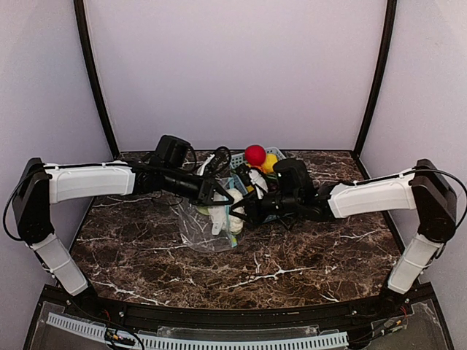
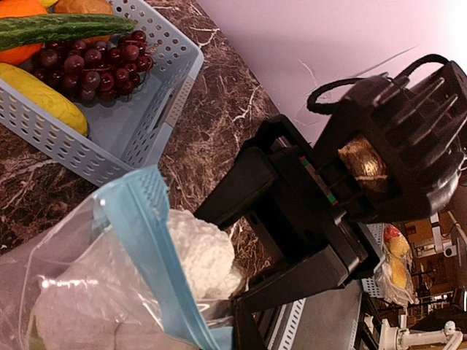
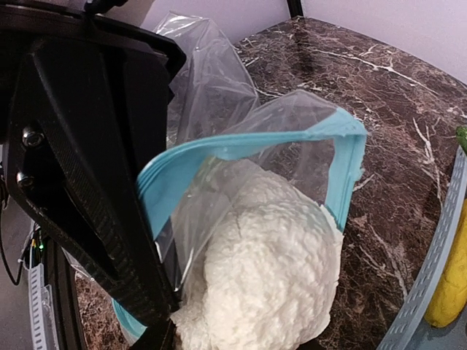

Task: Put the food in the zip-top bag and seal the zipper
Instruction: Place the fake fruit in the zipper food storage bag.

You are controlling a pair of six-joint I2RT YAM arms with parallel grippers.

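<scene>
White, lumpy cauliflower (image 3: 263, 270) fills the crinkled clear zip-top bag (image 3: 211, 87).

From overhead the left gripper (image 1: 226, 195) and the right gripper (image 1: 241, 211) meet in one dark knot over the clear, bulging zip-top bag (image 1: 193, 230), too small to tell how either one's jaws stand. The lumpy white cauliflower (image 3: 270, 270) runs off the right wrist view's bottom edge, its left flank behind black hardware (image 3: 95, 182). The light-blue plastic lattice basket (image 2: 66, 138) is cut off at the left wrist view's top and left edges.
</scene>
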